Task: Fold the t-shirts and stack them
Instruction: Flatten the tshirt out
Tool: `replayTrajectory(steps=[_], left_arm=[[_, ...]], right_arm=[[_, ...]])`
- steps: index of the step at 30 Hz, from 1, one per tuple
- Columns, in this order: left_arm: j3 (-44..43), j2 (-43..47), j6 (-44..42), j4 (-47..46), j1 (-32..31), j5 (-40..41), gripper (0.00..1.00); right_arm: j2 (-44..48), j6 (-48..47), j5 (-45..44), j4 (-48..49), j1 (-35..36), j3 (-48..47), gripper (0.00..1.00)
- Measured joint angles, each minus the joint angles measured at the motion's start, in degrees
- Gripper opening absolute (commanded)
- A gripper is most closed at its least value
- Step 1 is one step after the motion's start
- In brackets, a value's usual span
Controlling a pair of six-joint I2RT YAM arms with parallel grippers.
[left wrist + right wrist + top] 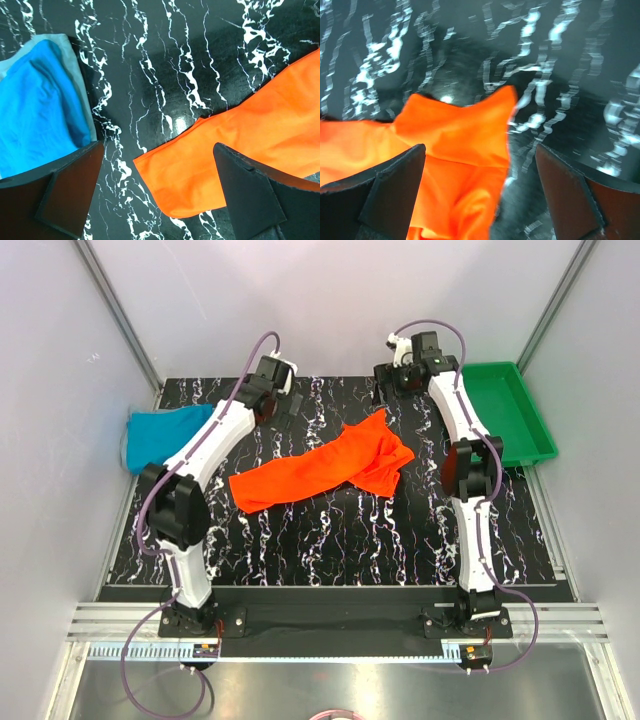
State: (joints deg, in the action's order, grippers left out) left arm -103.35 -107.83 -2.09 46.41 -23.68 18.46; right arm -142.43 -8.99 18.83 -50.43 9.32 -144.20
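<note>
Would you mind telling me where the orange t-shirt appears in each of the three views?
Top external: orange t-shirt at centre, stretched diagonally.
Left wrist: orange t-shirt, lower right.
Right wrist: orange t-shirt, lower left.
Shared landmark: black marbled tabletop.

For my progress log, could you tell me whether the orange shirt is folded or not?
Not folded: the orange shirt lies rumpled in a long diagonal strip on the table, edges uneven.

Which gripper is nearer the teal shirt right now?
Left. The left gripper hangs a little right of the teal shirt, jaws open. The right gripper is farther right, by the orange shirt's far corner, toward the green tray.
</note>
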Motion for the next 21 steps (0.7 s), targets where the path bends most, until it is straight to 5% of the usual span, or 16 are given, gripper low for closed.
replayTrajectory(steps=[13,17,21], left_arm=[[-0.1,-1.2,-0.4,0.2,-1.2,0.1,0.99],[-0.1,-1.2,-0.9,0.2,-2.2,0.2,0.99],[0.5,-1.2,-1.0,0.2,-2.8,0.2,0.99]], right_arm=[[-8.0,1.8,9.5,-1.4,2.7,-0.2,0.94],[-9.6,2.0,9.5,-1.3,3.4,-0.2,0.8],[-10.2,2.2,9.1,-1.3,3.4,-0.5,0.46]])
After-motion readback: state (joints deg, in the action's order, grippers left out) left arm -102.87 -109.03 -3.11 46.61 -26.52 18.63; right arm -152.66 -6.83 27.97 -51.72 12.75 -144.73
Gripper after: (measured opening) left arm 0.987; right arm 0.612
